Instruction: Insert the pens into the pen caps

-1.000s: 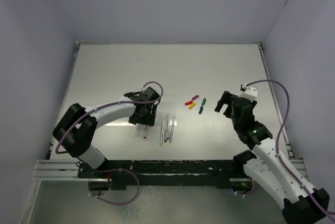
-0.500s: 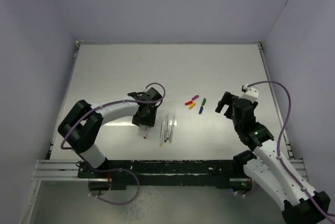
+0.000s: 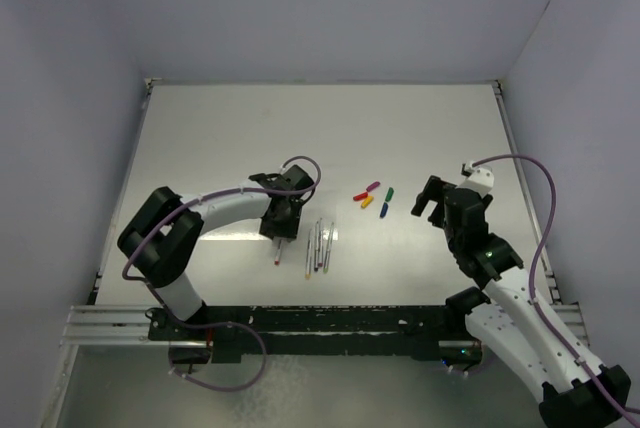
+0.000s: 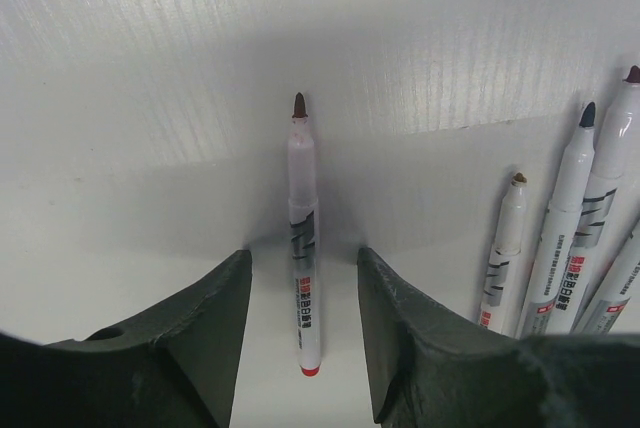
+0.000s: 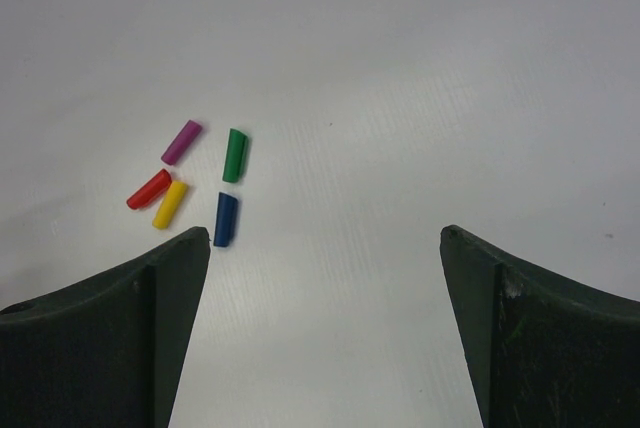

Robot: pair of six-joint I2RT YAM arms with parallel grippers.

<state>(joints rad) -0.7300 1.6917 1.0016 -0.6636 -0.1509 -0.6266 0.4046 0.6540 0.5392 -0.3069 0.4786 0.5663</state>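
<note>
The left gripper is hanging open over the desk, its fingers flanking one pen without touching it; four more pens are lying just beside.

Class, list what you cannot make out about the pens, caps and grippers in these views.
- Left wrist view: the print on the lone pen is too small to read.
- Left wrist view: the other pens run off the right edge and behind a finger of the left gripper.
- Top view: the left gripper covers part of the lone pen.
- Top and right wrist views: the caps are too small to show their open ends.
</note>
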